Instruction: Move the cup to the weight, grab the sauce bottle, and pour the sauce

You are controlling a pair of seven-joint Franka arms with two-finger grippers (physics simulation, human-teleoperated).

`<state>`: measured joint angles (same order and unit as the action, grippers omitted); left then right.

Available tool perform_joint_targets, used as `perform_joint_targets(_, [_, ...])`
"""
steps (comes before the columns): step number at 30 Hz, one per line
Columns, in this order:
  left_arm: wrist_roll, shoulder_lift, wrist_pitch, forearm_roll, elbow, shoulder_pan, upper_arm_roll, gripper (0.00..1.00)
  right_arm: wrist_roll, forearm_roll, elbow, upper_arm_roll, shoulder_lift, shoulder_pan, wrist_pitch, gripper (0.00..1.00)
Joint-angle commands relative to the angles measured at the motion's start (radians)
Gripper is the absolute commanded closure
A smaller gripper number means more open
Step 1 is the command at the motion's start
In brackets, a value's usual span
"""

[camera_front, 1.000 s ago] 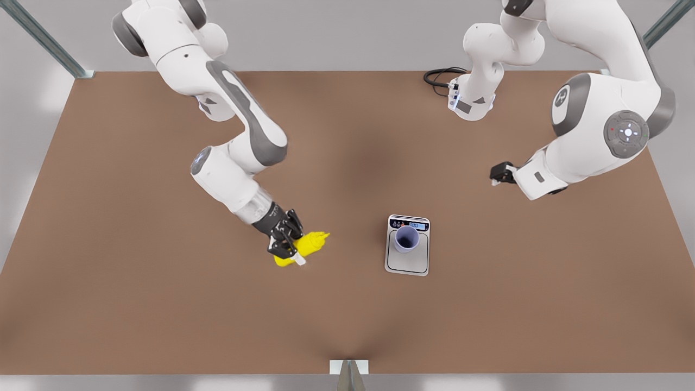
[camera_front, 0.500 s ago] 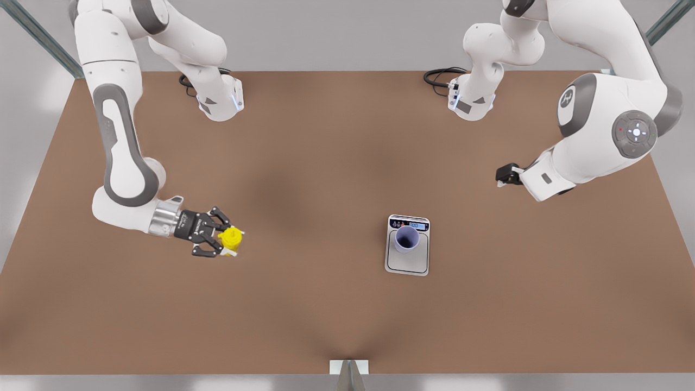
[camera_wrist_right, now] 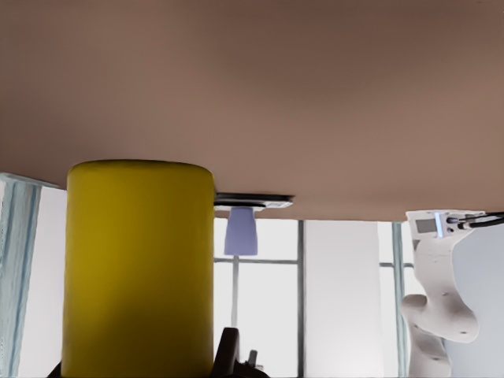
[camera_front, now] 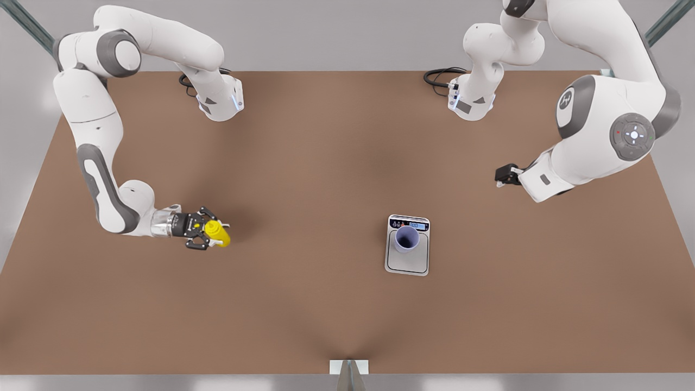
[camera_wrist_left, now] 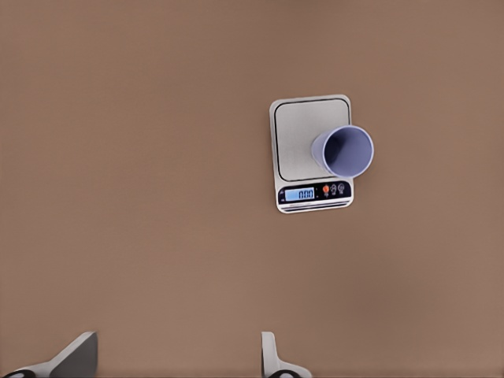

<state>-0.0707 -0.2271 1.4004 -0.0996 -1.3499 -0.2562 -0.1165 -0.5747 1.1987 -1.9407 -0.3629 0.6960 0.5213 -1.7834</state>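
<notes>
Between the right tool's (camera_front: 209,234) fingers: sauce bottle (camera_front: 218,233), clamped. Left tool (camera_wrist_left: 177,358): spread open, empty, above the tabletop (camera_front: 326,163). Below it: cup (camera_front: 406,238) on weight (camera_front: 407,263).

Even soft light, faint shadows.

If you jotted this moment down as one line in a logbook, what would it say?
cup: on scale | right gripper: shut on yellow bottle, far from cup | left gripper: open, waiting above table | pour: over
</notes>
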Motion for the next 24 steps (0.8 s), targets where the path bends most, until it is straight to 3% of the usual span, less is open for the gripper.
perform_joint_targets(1, [0.0, -0.001, 0.0, 0.0, 0.0, 0.0, 0.0, 0.0, 0.022, 0.087, -0.006, 0.001, 0.004, 0.0, -0.036, 0.78])
perform_joint_targets(6, [0.0, -0.005, 0.0, 0.003, 0.0, 0.0, -0.002, 0.0, 0.049, 0.082, -0.004, 0.007, 0.05, 0.006, -0.05, 0.77])
perform_joint_targets(10, [-0.001, -0.005, 0.0, 0.003, 0.0, 0.0, -0.002, 0.0, 0.092, 0.081, -0.004, 0.012, 0.077, 0.008, -0.047, 0.68])
perform_joint_targets(12, [0.0, -0.005, 0.0, 0.003, 0.0, 0.0, -0.002, 0.0, 0.079, 0.078, 0.0, 0.015, 0.093, 0.009, -0.051, 0.0])
perform_joint_targets(24, [0.0, -0.005, 0.0, 0.003, 0.003, 0.0, -0.002, 0.0, 0.088, 0.038, 0.003, 0.024, 0.1, 0.016, -0.051, 0.0])
